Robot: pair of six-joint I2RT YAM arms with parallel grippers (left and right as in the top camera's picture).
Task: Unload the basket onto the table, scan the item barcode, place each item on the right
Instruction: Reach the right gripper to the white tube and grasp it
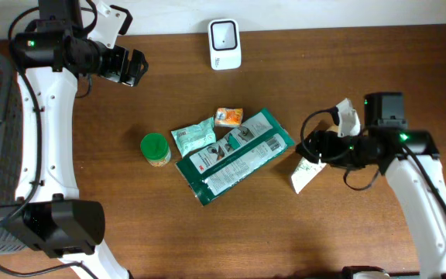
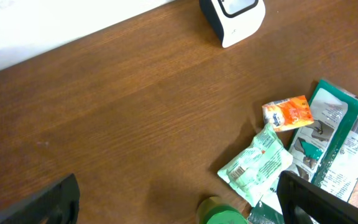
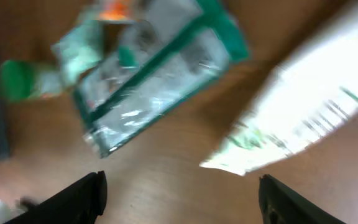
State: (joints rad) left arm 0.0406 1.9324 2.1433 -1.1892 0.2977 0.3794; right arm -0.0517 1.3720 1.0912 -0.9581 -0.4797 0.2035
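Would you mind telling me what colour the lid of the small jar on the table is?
Green. The lid shows best in the overhead view.

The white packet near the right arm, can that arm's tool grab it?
Probably yes. The right tool is open and hovers right next to the white packet, and nothing seems to sit between them.

Scanner at table far edge; large packet at centre, jar to its left, narrow packet to its right
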